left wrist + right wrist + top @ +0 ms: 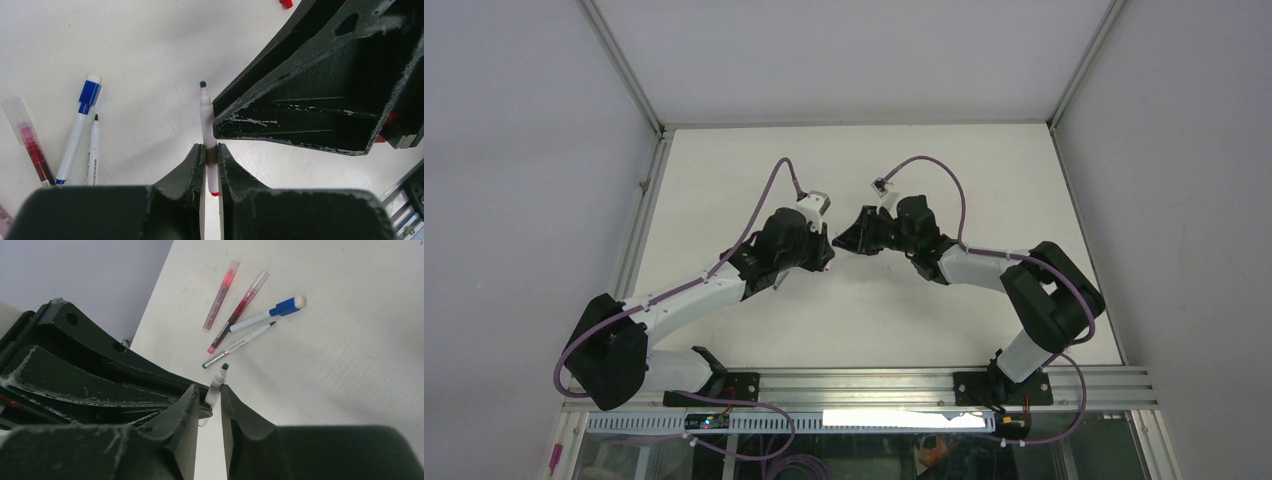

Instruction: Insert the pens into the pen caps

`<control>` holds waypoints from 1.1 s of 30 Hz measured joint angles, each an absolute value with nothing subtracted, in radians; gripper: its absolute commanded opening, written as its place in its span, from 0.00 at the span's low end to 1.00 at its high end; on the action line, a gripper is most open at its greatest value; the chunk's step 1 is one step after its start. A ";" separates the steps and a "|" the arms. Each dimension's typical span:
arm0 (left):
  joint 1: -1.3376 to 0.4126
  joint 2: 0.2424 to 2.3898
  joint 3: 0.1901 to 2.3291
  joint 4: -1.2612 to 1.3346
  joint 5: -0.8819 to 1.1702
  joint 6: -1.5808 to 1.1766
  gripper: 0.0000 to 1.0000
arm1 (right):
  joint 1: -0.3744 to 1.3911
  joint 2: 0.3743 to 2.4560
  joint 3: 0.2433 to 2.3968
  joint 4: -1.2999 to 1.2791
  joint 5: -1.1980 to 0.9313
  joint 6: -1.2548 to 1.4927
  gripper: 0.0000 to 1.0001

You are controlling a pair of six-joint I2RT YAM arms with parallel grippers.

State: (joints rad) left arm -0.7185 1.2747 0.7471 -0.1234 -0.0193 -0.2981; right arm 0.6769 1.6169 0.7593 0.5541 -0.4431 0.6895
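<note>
Left wrist: white pen (205,117), seemingly dark-tipped

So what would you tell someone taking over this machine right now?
The left gripper is shut on a white pen, upright, dark tip up.
The right gripper has its jaws slightly apart just beside that pen's upper end.
On the table lie a blue-capped pen, a pink-red pen and a dark red pen that look capped, and a thin white pen with a bare tip.
To do: confirm the held pen's cap, which I cannot make out; cap the thin one.
</note>
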 measured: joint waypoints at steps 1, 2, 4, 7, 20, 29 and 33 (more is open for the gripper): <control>-0.719 1.275 0.747 -0.126 -0.020 -0.298 0.00 | 0.678 1.617 0.760 0.551 -0.443 0.689 0.26; -0.719 1.274 0.747 -0.127 -0.020 -0.297 0.00 | 0.678 1.617 0.761 0.547 -0.443 0.688 0.27; -0.719 1.273 0.747 -0.130 -0.020 -0.297 0.00 | 0.679 1.617 0.765 0.539 -0.443 0.687 0.28; -0.719 1.268 0.747 -0.134 -0.023 -0.295 0.00 | 0.680 1.619 0.772 0.530 -0.446 0.686 0.32; -0.721 1.247 0.747 -0.136 -0.017 -0.294 0.00 | 0.692 1.641 0.798 0.500 -0.448 0.675 0.13; -0.720 1.249 0.747 -0.142 -0.020 -0.294 0.09 | 0.694 1.651 0.814 0.496 -0.463 0.680 0.00; -0.720 1.257 0.747 -0.133 -0.019 -0.300 0.31 | 0.694 1.651 0.813 0.496 -0.458 0.680 0.00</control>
State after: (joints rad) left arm -0.7204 1.2568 0.7467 -0.1333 -0.0185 -0.2996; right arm 0.6937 1.6508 0.8135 0.4965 -0.4576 0.6796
